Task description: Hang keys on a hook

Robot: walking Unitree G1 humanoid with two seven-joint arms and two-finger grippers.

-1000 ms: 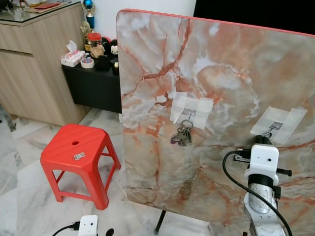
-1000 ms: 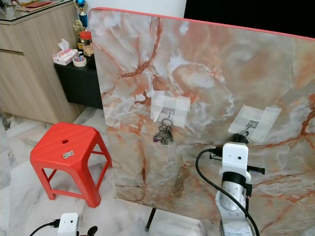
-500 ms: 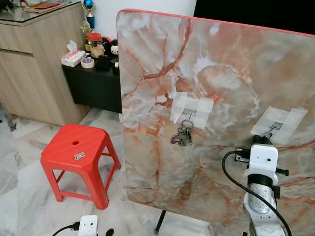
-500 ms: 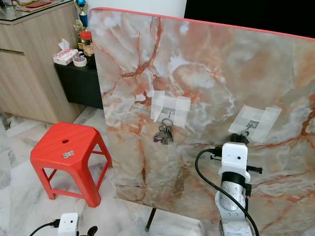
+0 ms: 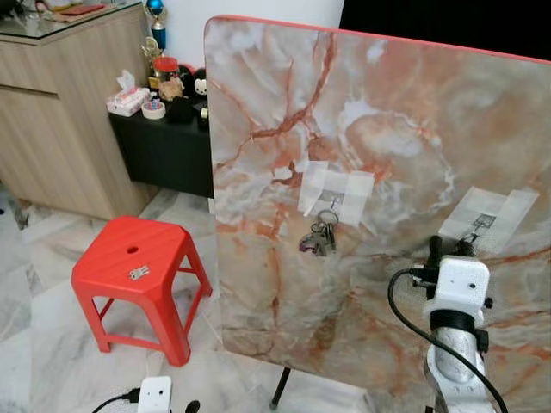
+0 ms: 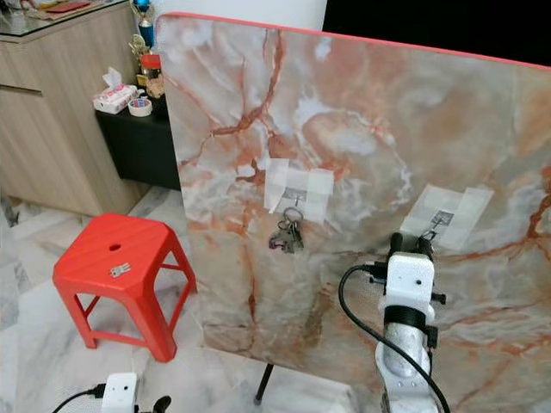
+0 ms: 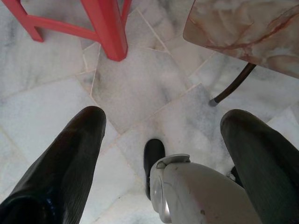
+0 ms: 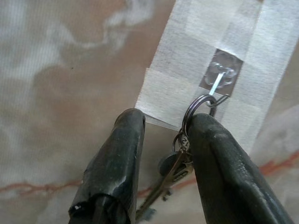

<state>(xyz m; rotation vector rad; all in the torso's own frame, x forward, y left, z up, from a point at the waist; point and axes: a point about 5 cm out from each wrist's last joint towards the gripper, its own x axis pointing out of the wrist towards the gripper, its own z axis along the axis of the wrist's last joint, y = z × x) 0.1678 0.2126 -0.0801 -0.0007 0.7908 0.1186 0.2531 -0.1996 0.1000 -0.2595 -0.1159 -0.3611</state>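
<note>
A key ring (image 8: 198, 110) hangs on the small wire hook (image 8: 219, 79), which is taped to the upright marble board (image 5: 387, 112) at its right side. Its keys (image 8: 170, 175) dangle below, against the inner side of one finger (image 8: 219, 158). My right gripper (image 8: 168, 122) is open just under that hook (image 5: 476, 225), its fingers pointing up at the board, as the eye views show (image 5: 449, 248). A second bunch of keys (image 5: 320, 237) hangs on the left taped hook (image 5: 334, 200). My left gripper (image 7: 163, 119) hangs open over the floor.
A red plastic stool (image 5: 133, 258) with a small metal piece (image 5: 138, 274) on its seat stands left of the board. Behind it are a wooden cabinet (image 5: 60, 112) and a low black table (image 5: 164, 146) with clutter. The board's thin leg (image 7: 232, 86) meets the marble floor.
My right gripper has moved a little, so its two fingertips now show above the wrist camera. The keys stay on the hook. The left arm has not moved.
</note>
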